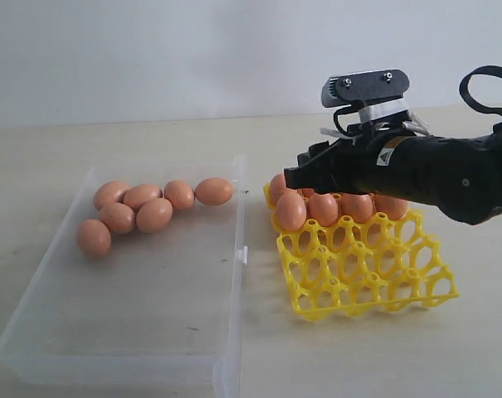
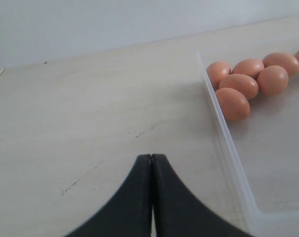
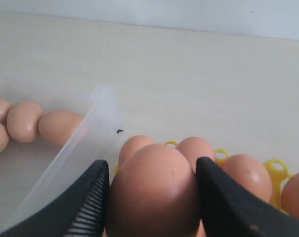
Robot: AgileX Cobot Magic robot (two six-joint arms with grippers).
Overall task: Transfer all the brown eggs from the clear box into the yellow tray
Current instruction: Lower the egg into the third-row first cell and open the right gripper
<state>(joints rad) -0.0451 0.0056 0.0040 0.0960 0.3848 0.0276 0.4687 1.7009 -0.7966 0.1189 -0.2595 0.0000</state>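
Brown egg (image 3: 154,190) clamped in my right end effector (image 1: 304,176), over the yellow tray (image 1: 375,303) at its side nearest the clear box (image 1: 151,307); placing step in hand; next: lower into a free cell, release gently; left end effector (image 2: 151,197) pinched closed, idle; seven eggs (image 1: 142,196) lie in that box.

black arm (image 1: 450,178), ribbed black fingers (image 3: 87,205)

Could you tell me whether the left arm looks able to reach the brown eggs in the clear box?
Probably yes: the left gripper, shut, is just outside the low wall of the clear box, no lid covers it, and nothing blocks the brown eggs.
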